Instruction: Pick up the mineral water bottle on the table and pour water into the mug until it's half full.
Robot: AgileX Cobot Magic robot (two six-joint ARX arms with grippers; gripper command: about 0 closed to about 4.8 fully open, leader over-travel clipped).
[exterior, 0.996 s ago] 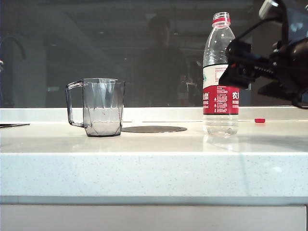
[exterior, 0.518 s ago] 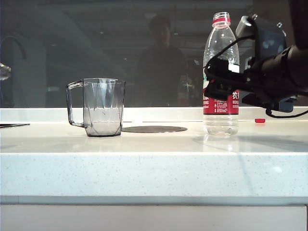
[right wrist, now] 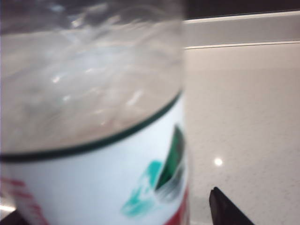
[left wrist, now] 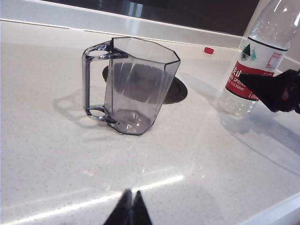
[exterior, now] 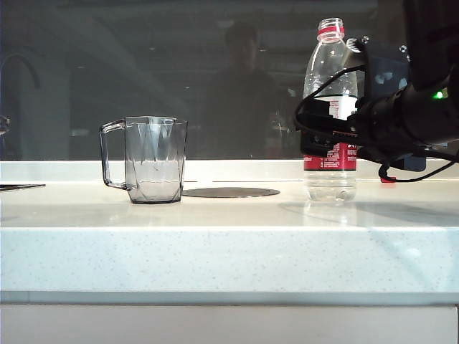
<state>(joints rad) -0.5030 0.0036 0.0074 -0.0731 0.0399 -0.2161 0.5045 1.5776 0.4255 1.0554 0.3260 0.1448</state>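
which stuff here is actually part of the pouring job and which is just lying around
Part of the job:
- tall clear plastic mineral water bottle with red-and-white label, uncapped
- smoky-grey transparent faceted mug
- right gripper, open at the bottle's label
- left gripper, shut, near the mug

Just lying about:
- small red bottle cap
- flat dark round disc in the white speckled table

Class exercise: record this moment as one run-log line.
right gripper: open, at mineral water bottle label | left gripper: shut, hovering short of mug | bottle: upright on table
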